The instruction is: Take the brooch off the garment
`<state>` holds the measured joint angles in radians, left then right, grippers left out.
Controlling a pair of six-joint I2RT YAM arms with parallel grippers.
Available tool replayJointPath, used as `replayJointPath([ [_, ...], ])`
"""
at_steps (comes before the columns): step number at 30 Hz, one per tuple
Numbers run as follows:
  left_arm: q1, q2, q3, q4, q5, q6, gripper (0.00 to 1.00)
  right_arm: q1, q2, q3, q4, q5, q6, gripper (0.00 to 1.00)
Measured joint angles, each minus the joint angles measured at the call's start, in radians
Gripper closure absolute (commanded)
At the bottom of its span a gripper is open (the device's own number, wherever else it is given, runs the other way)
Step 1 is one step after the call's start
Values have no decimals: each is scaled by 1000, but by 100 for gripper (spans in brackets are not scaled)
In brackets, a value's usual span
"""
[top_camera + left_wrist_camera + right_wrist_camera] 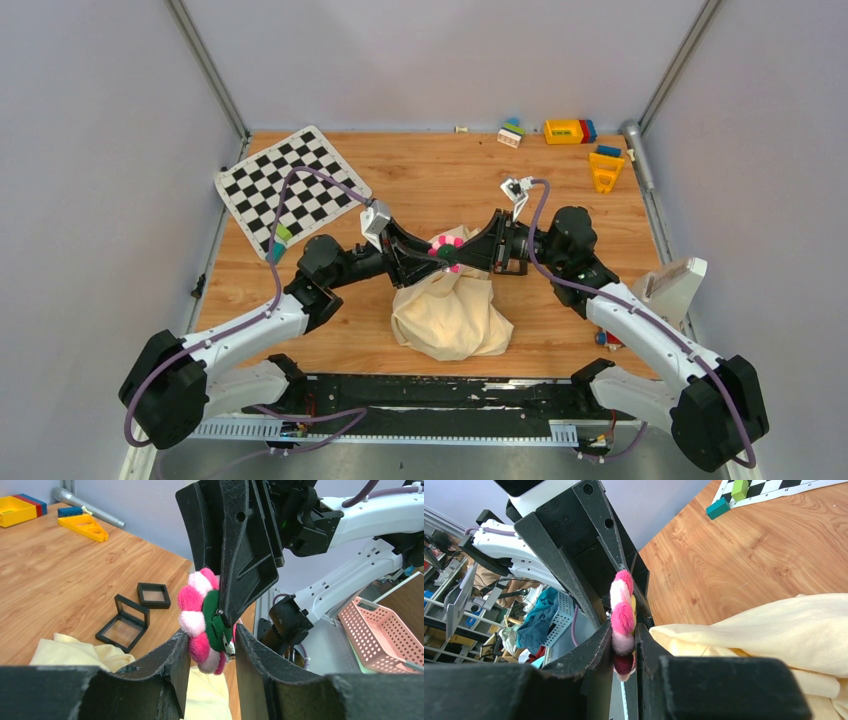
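Left gripper (430, 256) part open around brooch (445, 246), which we log as held above table centre between both arms. Right gripper (458, 252) pinched on it, cream garment (450, 318) heaped well below. Risk, as we judge it: soft petals may slip free. Left wrist view: brooch stands on edge, long axis near upright, petals facing picture-left, green backing picture-right.

From above, the left end effector (438, 258) and right end effector (455, 255) hide whether the brooch (446, 243) meets the garment (450, 315).
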<state>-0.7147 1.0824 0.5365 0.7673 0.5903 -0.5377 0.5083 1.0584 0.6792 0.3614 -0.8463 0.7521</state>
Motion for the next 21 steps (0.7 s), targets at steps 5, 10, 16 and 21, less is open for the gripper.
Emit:
replayJointPath([
  [5,0,0,0,0,0,0,55,0,0,-2,6,-2,4,100],
  [10,0,9,0,6,14,-15,60,0,0,-8,25,-17,6,100],
  [16,1,20,1,13,45,-36,69,-1,0,-11,27,-40,0,100],
  [21,3,20,1,26,66,-49,71,-2,-3,-11,41,-63,-9,100],
])
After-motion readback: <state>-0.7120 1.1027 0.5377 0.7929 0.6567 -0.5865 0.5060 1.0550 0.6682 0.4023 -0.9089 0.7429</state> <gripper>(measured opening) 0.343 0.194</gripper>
